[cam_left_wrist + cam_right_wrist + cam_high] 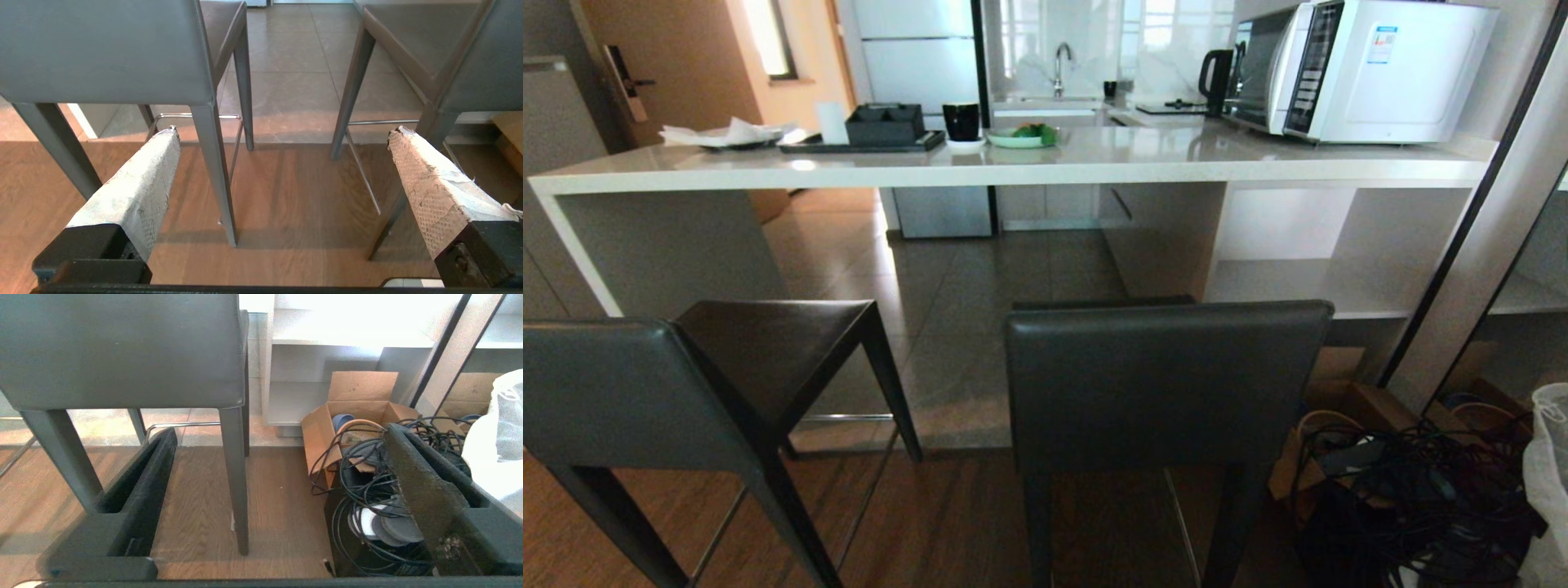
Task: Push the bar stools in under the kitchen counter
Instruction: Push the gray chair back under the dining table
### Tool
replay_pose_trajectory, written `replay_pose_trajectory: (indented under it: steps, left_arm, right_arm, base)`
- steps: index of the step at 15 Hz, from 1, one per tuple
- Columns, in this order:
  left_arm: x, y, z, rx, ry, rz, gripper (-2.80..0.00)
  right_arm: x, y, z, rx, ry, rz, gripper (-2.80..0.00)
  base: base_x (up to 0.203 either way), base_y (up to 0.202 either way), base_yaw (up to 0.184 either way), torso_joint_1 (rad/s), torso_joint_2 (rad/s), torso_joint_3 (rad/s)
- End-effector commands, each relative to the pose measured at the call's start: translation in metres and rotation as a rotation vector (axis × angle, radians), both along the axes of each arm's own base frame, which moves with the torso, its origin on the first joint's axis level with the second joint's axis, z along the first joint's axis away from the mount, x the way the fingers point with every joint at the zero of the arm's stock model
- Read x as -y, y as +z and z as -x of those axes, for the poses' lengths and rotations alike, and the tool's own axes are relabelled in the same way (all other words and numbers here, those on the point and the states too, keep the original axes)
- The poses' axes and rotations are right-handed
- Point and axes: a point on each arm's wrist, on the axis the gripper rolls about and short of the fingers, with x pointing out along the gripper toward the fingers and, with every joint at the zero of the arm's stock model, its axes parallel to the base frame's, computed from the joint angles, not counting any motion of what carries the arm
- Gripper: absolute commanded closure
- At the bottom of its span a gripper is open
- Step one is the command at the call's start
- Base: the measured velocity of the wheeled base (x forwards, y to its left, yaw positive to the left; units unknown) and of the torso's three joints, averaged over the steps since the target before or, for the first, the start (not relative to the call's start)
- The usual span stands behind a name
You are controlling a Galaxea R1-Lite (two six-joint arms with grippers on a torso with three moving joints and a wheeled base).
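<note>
Two bar stools stand on the wooden floor point(947, 523) in front of the kitchen tabletop point(1029, 167), both pulled out from under it, backrests toward the camera. The left stool point(686, 392) is turned at an angle, its square seat pointing toward the tabletop's end panel; its front legs sit about where the wood meets the grey tile. The right stool point(1168, 384) faces the tabletop squarely, backrest well short of the slab edge.

On the tabletop: microwave point(1364, 69) at the right, black tray point(866, 143) with a box, dark cup point(961, 121), green dish point(1023, 135), papers point(727, 133) at the left. White shelves point(1307, 286) are under the right part. On the floor to the right of the right stool: a tangle of black cables point(1405, 490) and a cardboard box point(355, 404).

Neither arm shows in the head view. Left claw point(282, 134): jaws spread wide, empty, low behind the stools and aimed at the gap between them. Right claw point(282, 433): jaws wide apart, empty, low behind the right stool's right rear leg, touching nothing.
</note>
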Motion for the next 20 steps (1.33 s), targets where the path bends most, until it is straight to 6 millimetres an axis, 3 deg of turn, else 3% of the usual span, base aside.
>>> replay_pose_trajectory:
  steps: [1, 15, 16, 20]
  left_arm:
    - [0.0001, -0.0001, -0.0002, -0.005, -0.002, -0.020, -2.80]
    - [0.0000, -0.0005, -0.0026, 0.043, -0.002, 0.028, -2.80]
    - [0.0000, -0.0005, -0.0027, 0.042, -0.002, 0.027, 0.00]
    - [0.0001, -0.0010, -0.0026, 0.038, -0.002, 0.002, 0.00]
  right_arm:
    - [0.0000, -0.0004, -0.0001, -0.002, -0.001, -0.005, 0.00]
    - [0.0003, 0.0000, -0.0002, 0.001, -0.013, -0.056, 0.00]
    - [0.0003, 0.0000, -0.0002, 0.001, -0.013, -0.056, 0.00]
    - [0.0003, 0.0000, -0.0002, 0.001, -0.013, -0.058, 0.00]
  base:
    - [0.000, 0.000, 0.000, 0.000, 0.00, 0.000]
    - [0.000, 0.000, 0.000, 0.000, 0.00, 0.000]
    - [0.000, 0.000, 0.000, 0.000, 0.00, 0.000]
    - [0.000, 0.000, 0.000, 0.000, 0.00, 0.000]
